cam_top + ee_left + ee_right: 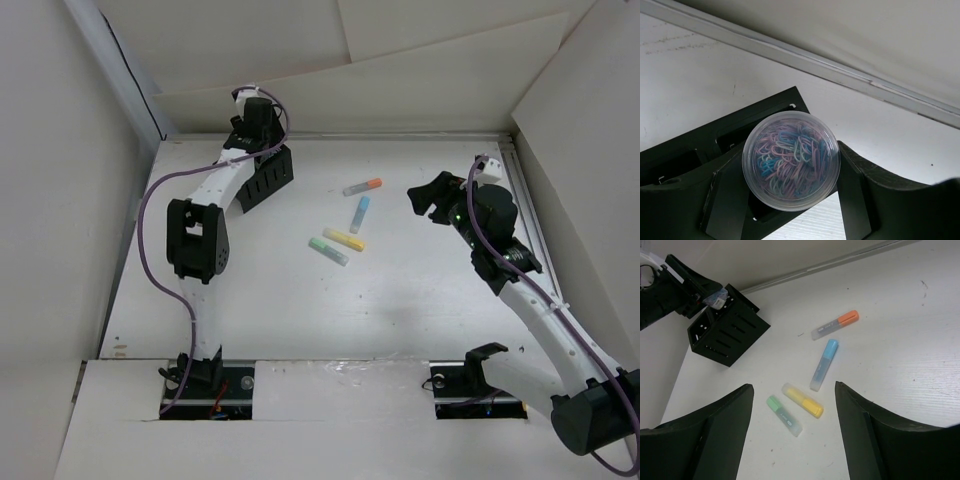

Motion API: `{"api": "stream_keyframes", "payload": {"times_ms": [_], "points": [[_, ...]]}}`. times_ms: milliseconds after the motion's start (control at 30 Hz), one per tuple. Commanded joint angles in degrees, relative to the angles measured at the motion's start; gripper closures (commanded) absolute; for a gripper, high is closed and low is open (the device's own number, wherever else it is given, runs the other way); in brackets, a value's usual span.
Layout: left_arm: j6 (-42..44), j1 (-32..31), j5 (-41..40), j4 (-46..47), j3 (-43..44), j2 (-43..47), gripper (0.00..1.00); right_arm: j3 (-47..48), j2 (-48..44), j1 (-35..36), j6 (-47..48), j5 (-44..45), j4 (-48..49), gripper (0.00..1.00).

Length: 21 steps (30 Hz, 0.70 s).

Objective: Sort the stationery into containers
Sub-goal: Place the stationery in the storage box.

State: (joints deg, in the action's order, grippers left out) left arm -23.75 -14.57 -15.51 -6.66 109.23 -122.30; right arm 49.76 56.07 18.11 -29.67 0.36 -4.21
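We see a white worktop (400,320) enclosed by pale panels (50,200) along its far, left and right edges, evenly lit.

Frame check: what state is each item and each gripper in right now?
paper-clip tub: gripped, above the organiser.
organiser: upright on the table.
orange-tipped marker: lying on the table, unsorted.
light blue marker: lying on the table, unsorted.
yellow marker: lying on the table, unsorted.
green marker: lying on the table, unsorted.
left gripper: shut on the paper-clip tub.
right gripper: open, empty, raised to the right of the markers.
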Motion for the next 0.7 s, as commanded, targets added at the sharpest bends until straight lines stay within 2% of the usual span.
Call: {"api": "stream_keyframes", "payload": {"times_ms": [0, 333, 433, 667], "points": [[0.81, -0.02, -1.37, 1.04, 0.90, 1.71, 0.58, 0.69, -0.44, 0.52, -0.04, -0.71, 3.77, 0.28], [1.86, -0.55, -5.05, 1.04, -1.30, 2.33, 0.58, 0.16, -0.44, 0.52, -0.04, -0.71, 3.77, 0.27], [2.57, -1.16, -6.47, 1.03, -1.30, 2.33, 0.58, 0.16, -0.44, 0.52, -0.04, -0.71, 3.77, 0.23], [3.09, -2.31, -8.31, 0.50, -1.30, 2.86, 0.41, 0.16, 0.09, 0.52, -0.04, -0.71, 3.77, 0.13]]}}
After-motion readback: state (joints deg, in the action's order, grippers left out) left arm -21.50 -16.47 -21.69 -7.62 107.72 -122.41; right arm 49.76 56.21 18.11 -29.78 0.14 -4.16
